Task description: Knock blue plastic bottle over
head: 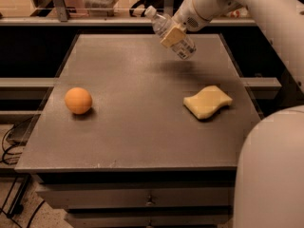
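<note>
The blue plastic bottle [183, 46] is clear with a white cap and a pale label. It hangs tilted in the air over the far middle of the table, cap pointing up and to the left, and its shadow falls on the tabletop below. My gripper [173, 34] reaches in from the upper right. It is shut on the bottle's middle, with a beige pad across the label. The orange ball [78, 100] sits on the left of the table, far from the gripper.
A yellow sponge [207, 101] lies on the right side of the grey table [137, 127]. A rail and shelf run behind the far edge. My white arm and base [270, 170] fill the right side of the view.
</note>
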